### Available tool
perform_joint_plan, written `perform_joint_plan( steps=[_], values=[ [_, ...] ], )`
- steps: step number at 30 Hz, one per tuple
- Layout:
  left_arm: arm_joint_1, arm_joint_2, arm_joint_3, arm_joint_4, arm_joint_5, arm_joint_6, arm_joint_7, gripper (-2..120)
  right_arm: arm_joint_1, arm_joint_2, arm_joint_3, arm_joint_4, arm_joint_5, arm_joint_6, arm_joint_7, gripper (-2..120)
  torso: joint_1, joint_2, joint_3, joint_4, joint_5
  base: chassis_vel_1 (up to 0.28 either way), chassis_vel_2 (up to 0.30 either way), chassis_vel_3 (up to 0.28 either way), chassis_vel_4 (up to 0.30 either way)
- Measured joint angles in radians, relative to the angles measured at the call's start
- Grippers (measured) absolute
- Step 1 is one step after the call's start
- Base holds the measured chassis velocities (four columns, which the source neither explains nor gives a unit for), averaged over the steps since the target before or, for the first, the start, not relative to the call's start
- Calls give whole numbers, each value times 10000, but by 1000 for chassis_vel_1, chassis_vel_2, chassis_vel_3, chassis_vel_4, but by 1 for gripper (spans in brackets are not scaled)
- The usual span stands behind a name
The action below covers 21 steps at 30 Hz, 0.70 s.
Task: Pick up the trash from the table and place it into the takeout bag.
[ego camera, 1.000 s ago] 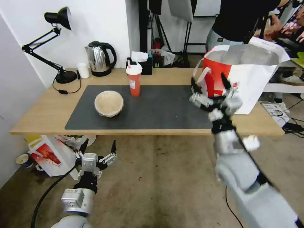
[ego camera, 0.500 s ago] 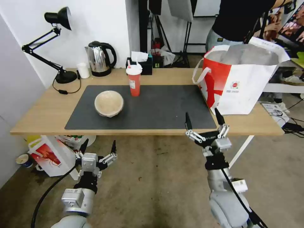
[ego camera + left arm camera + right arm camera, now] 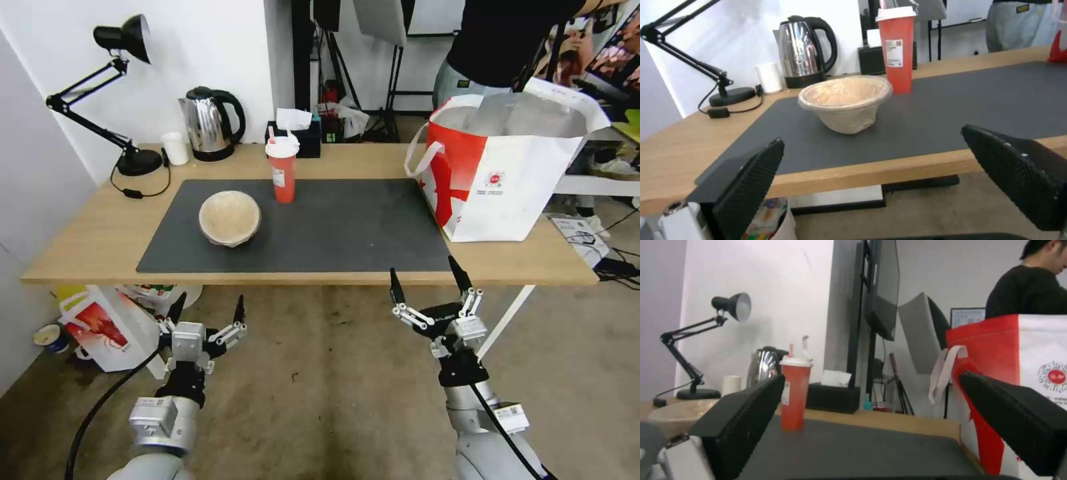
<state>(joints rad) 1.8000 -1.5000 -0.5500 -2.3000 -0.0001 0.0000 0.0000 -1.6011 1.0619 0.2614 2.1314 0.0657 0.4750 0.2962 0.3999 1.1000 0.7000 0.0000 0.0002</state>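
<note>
Both grippers sit low in front of the light-wood desk [image 3: 100, 240], jaws spread and empty: left gripper [image 3: 205, 312] lower left, right gripper [image 3: 427, 287] lower centre-right. Two bits of trash are on the dark grey mat [image 3: 347, 227], the beige round bowl [image 3: 229, 217] left of centre and the red lidded paper cup with straw [image 3: 283, 168] just behind it. The big white-and-red takeout bag [image 3: 507, 180] stands open at upper right. I'd take the bowl with the left, gripping across its rim.

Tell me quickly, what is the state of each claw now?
Left claw: open, holding nothing, before the table edge.
Right claw: open, holding nothing, just before the table edge.
</note>
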Motion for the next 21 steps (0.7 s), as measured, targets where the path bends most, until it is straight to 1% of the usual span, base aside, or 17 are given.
perform_joint_plan(
  steps=[6, 9, 13, 14, 21],
  values=[
    [0, 0, 0, 0, 0, 0, 0, 100, -304, -453, -68, 64, 193, -83, 67, 100, 0, 0, 0, 0, 0, 0, 0, 0, 0],
    [0, 0, 0, 0, 0, 0, 0, 100, -431, -557, -83, 90, 218, -132, 101, 100, 0, 0, 0, -1, -1, 0, 0, 0, 0],
    [0, 0, 0, 0, 0, 0, 0, 100, -529, -665, -107, 168, 263, -385, 331, 100, 0, 0, 0, -1, -1, 0, 0, 0, 0],
    [0, 0, 0, 0, 0, 0, 0, 100, -565, -720, -115, 263, 303, -639, 527, 100, 0, 0, 0, 0, 0, 0, 0, 0, 0],
    [0, 0, 0, 0, 0, 0, 0, 100, -656, -796, -173, 495, 458, -1085, 842, 100, 0, 0, 0, 0, -2, 0, 0, 0, 0]
  ],
)
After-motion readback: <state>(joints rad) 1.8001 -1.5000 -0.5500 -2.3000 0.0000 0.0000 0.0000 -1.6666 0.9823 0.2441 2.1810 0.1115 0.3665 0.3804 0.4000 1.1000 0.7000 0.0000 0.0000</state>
